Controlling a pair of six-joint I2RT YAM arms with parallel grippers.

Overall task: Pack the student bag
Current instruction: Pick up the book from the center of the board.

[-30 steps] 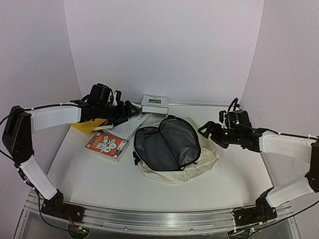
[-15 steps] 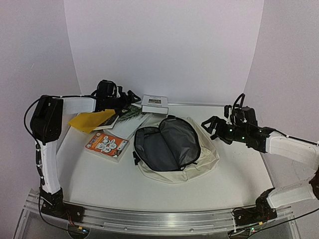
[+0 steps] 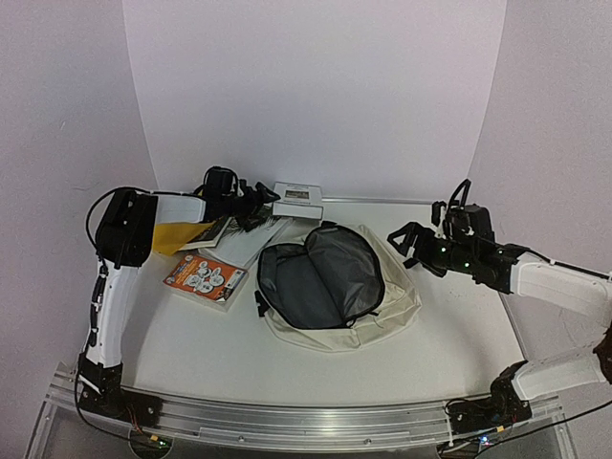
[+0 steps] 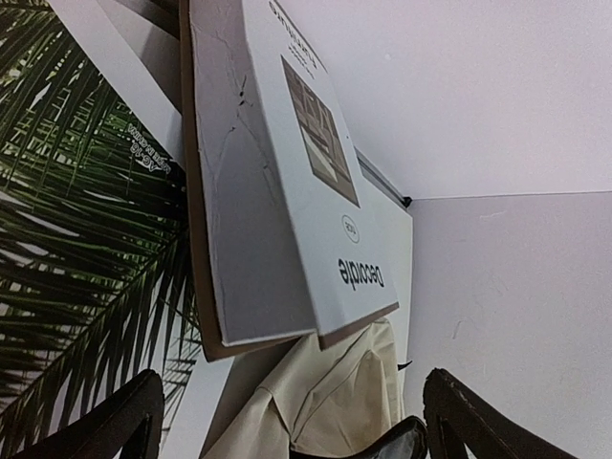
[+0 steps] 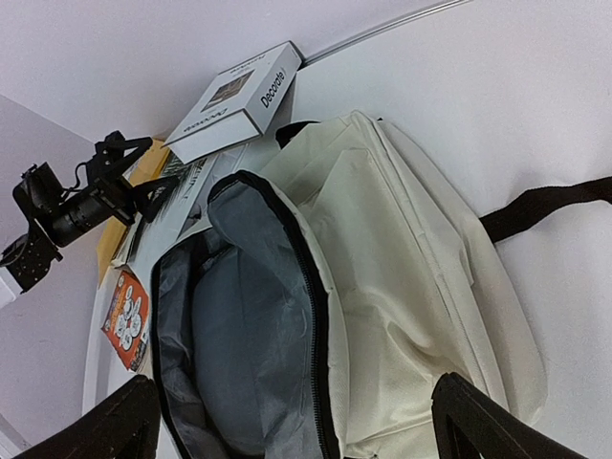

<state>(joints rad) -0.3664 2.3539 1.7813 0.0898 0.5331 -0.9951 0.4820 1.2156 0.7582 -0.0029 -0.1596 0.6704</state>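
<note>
At the near edge of the desk, both arm bases on a metal rail; just beyond, at desk centre, the student bag lying flat, zip undone, mouth gaping upward, grey lining showing inside; left of it and apart, an orange cartoon booklet flat on the desk.

Level with the bag's right flank, near but not touching, the right hand: fingers spread wide, nothing between them, aimed at the bag.

Farther back on the left, a palm-leaf book beside a yellow sheet; above the book, the left hand, fingers also wide apart and empty, pointing toward a white box by the back wall.

From the right wrist only: a black strap trailing from the bag across bare desk; the black zip running round the opening; the box's lettered side.

From the left wrist only: the box's creased face and brown cardboard edge, lapping over the palm-leaf cover; a cream corner of the bag past its end; black rim of the bag opening just inside that view.

From the top only: both arms whole; whether the left hand touches the book, impossible to tell.
</note>
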